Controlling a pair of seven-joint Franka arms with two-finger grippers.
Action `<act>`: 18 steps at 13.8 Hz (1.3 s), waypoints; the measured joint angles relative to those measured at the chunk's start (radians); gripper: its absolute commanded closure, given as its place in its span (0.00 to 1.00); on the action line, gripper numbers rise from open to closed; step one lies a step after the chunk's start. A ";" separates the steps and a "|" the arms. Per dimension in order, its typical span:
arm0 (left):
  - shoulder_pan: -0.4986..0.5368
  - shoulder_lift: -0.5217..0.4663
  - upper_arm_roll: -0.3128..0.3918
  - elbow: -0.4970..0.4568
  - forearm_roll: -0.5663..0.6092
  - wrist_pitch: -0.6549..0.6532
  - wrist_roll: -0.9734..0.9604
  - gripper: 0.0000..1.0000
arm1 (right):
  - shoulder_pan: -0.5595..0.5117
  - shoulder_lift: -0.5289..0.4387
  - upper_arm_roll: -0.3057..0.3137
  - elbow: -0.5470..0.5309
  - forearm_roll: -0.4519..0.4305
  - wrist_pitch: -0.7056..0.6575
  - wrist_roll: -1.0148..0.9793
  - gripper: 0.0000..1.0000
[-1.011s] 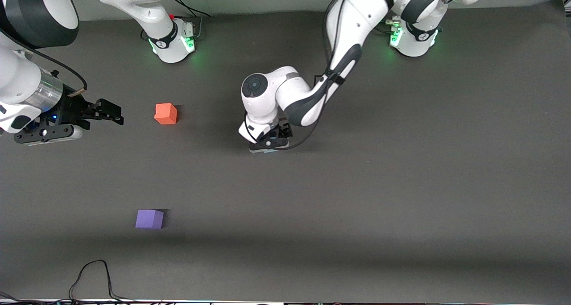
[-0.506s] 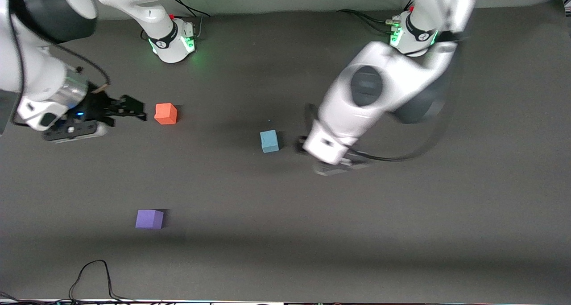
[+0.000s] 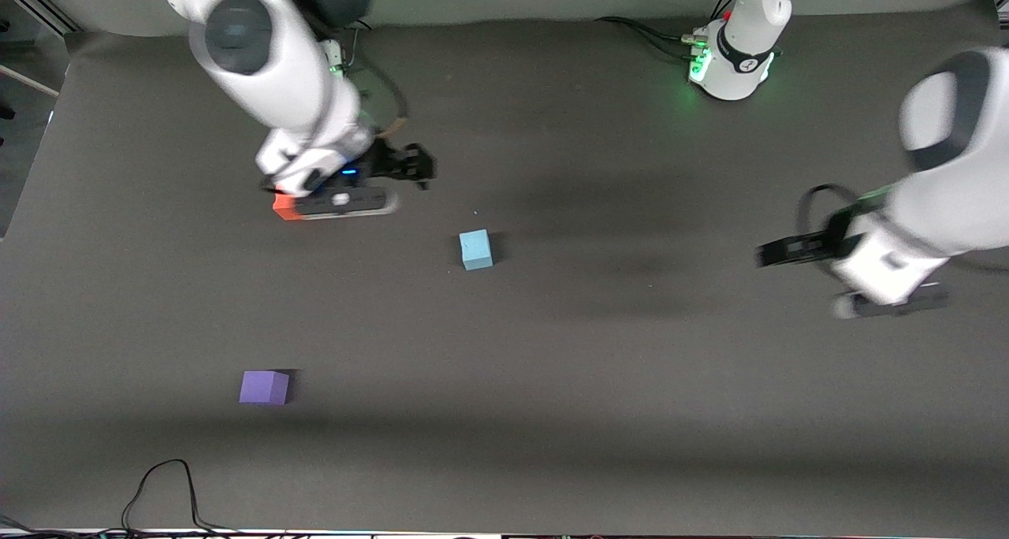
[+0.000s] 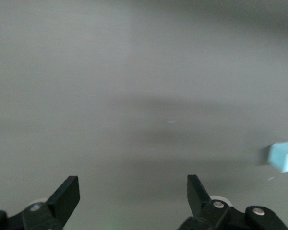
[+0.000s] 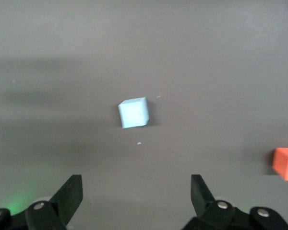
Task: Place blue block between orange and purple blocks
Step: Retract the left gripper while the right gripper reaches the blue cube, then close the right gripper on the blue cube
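Note:
The blue block (image 3: 476, 249) lies alone mid-table; it also shows in the right wrist view (image 5: 133, 112) and at the edge of the left wrist view (image 4: 283, 156). The orange block (image 3: 284, 208) is mostly hidden under the right arm's wrist; the right wrist view shows part of it (image 5: 285, 163). The purple block (image 3: 264, 387) lies nearer the front camera than the orange one. My right gripper (image 3: 419, 165) is open and empty, in the air between the orange and blue blocks (image 5: 137, 184). My left gripper (image 3: 771, 253) is open and empty, well away toward the left arm's end (image 4: 132, 184).
A black cable (image 3: 161, 484) loops on the table by the edge nearest the front camera, close to the purple block. The right arm's base (image 3: 335, 54) and the left arm's base (image 3: 733, 62) stand along the edge farthest from that camera.
The left gripper has let go of the blue block and drawn back toward its own end. The right arm has swung in from its end, over the orange block, toward the blue block.

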 measured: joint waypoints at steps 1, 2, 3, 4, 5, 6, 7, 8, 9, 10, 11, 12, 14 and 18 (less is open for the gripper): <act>0.050 -0.039 0.000 -0.026 0.000 -0.009 0.073 0.00 | 0.022 0.029 0.000 0.010 -0.001 0.007 0.007 0.00; 0.090 -0.075 0.000 -0.049 0.001 -0.016 0.133 0.00 | 0.032 0.054 0.000 0.012 -0.004 0.022 0.009 0.00; 0.116 -0.105 0.000 -0.063 0.004 -0.026 0.176 0.00 | 0.032 0.074 -0.002 0.009 -0.007 0.041 0.009 0.00; 0.130 -0.133 0.000 -0.074 0.015 -0.036 0.204 0.00 | 0.032 0.089 -0.005 -0.004 -0.014 0.069 0.009 0.00; 0.133 -0.156 -0.001 -0.080 0.031 -0.046 0.215 0.00 | 0.033 0.101 -0.006 -0.032 -0.020 0.115 0.009 0.00; 0.132 -0.177 -0.005 -0.084 0.045 -0.054 0.219 0.00 | 0.038 0.109 -0.006 -0.070 -0.024 0.173 0.009 0.00; 0.132 -0.194 -0.012 -0.086 0.052 -0.067 0.219 0.00 | 0.043 0.118 -0.006 -0.109 -0.025 0.228 0.009 0.00; 0.131 -0.207 -0.018 -0.086 0.055 -0.075 0.219 0.00 | 0.048 0.129 -0.006 -0.140 -0.026 0.273 0.009 0.00; 0.130 -0.218 -0.022 -0.087 0.056 -0.080 0.219 0.00 | 0.050 0.144 -0.006 -0.160 -0.027 0.311 0.009 0.00; 0.127 -0.224 -0.024 -0.088 0.059 -0.082 0.219 0.00 | 0.051 0.162 -0.006 -0.174 -0.027 0.347 0.009 0.00; 0.113 -0.226 -0.019 -0.089 0.070 -0.082 0.219 0.00 | 0.052 0.183 -0.006 -0.186 -0.027 0.383 0.009 0.00; 0.070 -0.226 0.013 -0.092 0.086 -0.082 0.219 0.00 | 0.052 0.205 -0.006 -0.198 -0.027 0.418 0.009 0.00; -0.062 -0.220 0.129 -0.098 0.101 -0.081 0.218 0.00 | 0.056 0.250 -0.007 -0.223 -0.027 0.498 0.012 0.00; -0.130 -0.177 0.192 -0.091 0.104 -0.062 0.218 0.00 | 0.108 0.333 -0.010 -0.281 -0.027 0.643 0.049 0.00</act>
